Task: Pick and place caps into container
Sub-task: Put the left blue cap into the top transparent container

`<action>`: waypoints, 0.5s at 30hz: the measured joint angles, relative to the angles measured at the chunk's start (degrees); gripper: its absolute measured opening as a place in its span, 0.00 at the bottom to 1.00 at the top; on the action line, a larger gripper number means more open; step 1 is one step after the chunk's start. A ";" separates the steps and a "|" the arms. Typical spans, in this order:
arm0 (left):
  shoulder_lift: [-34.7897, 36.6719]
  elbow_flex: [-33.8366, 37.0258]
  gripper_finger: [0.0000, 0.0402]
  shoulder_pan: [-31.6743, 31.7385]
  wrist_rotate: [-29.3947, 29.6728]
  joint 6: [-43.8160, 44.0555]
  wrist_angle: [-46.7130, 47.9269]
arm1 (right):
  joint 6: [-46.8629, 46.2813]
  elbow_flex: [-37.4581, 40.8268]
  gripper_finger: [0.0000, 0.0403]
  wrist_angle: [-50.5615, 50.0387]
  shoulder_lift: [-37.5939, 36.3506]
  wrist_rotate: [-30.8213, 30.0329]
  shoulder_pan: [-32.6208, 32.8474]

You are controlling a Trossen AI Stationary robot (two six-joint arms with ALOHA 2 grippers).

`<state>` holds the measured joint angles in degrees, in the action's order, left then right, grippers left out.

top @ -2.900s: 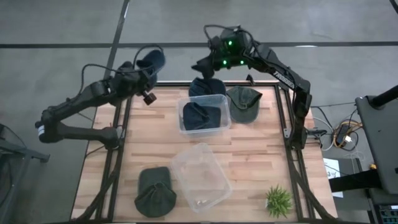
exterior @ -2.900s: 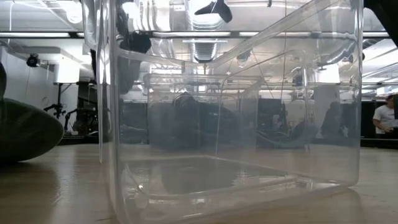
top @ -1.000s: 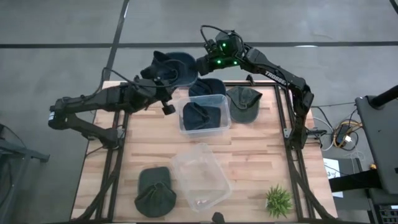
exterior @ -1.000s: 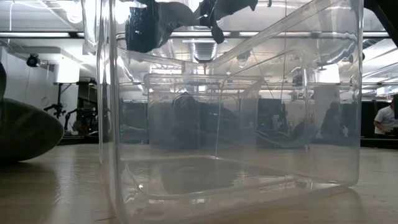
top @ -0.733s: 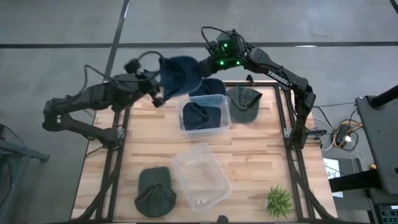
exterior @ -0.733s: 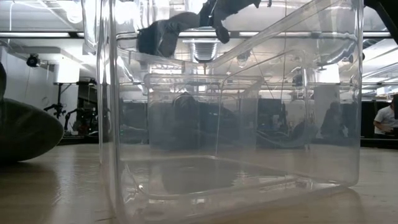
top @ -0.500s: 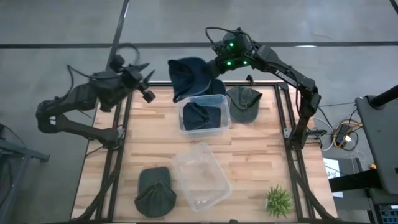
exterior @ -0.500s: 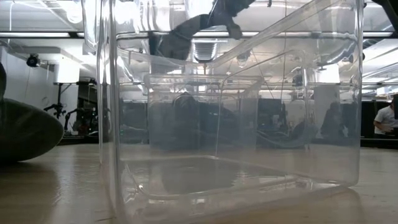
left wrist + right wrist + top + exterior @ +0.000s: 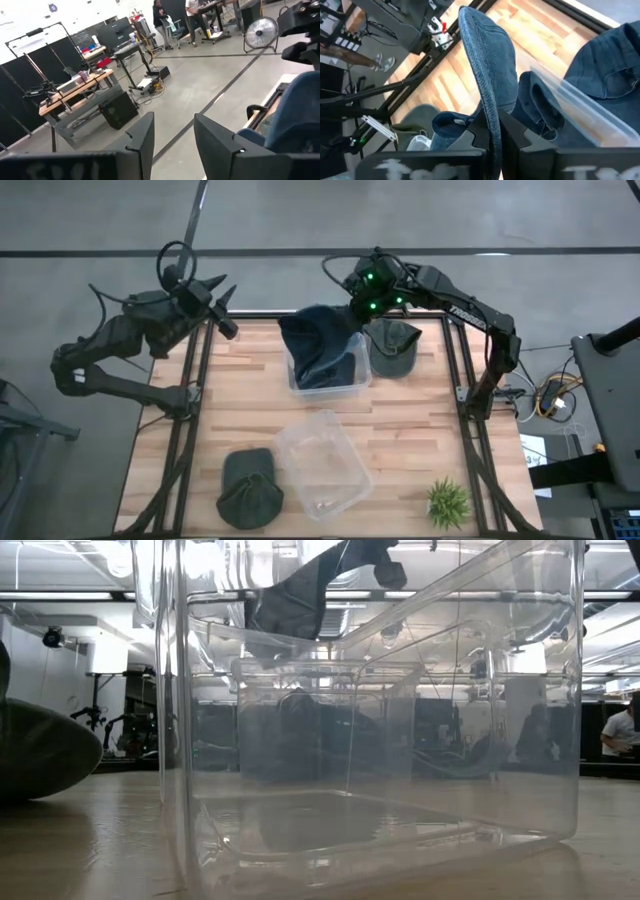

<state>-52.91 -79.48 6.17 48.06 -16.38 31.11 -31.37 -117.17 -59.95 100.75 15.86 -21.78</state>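
Observation:
A navy cap [image 9: 315,345] hangs from my right gripper [image 9: 358,318], which is shut on it above the far clear container [image 9: 352,385]. Another navy cap [image 9: 612,50] lies inside that container. One olive cap [image 9: 392,345] rests flat on the table to the container's right. A second olive cap [image 9: 248,490] lies near the front left. My left gripper [image 9: 225,308] stands open past the table's far left corner, and nothing is between its fingers [image 9: 145,140]. My right gripper pinches the navy cap's stitched edge [image 9: 487,102] between its two fingers, which come from above and point down. The cap [image 9: 290,600] hangs below the fingers over the container's left part. Whether its lower end touches the container I cannot tell.
A second clear container [image 9: 320,462] stands without caps at the table's middle front, filling the low view. A small green plant [image 9: 448,500] sits at the front right corner. Bare wood [image 9: 240,400] shows on the table's left side.
My left gripper has let go of the navy cap and drawn back toward the table's far left corner. My right gripper has taken hold of the cap and moved right and toward the near edge. The cap, held by my left gripper before, now hangs down over the far container.

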 joint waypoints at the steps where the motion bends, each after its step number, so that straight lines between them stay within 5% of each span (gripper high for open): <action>1: -0.24 0.00 0.33 0.00 0.00 0.00 0.06 | -0.34 0.23 0.02 -0.07 0.09 -0.53 0.51; 7: -1.26 0.02 0.33 0.00 -0.05 -0.04 0.24 | -0.14 4.29 0.02 0.48 0.48 -6.51 3.09; 15: -1.74 0.04 0.33 0.00 -0.16 -0.07 0.16 | -2.39 16.06 0.02 9.13 -0.89 -7.02 3.73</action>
<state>-54.65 -79.44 6.17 47.90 -16.45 31.27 -33.76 -101.10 -50.82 99.86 8.84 -18.05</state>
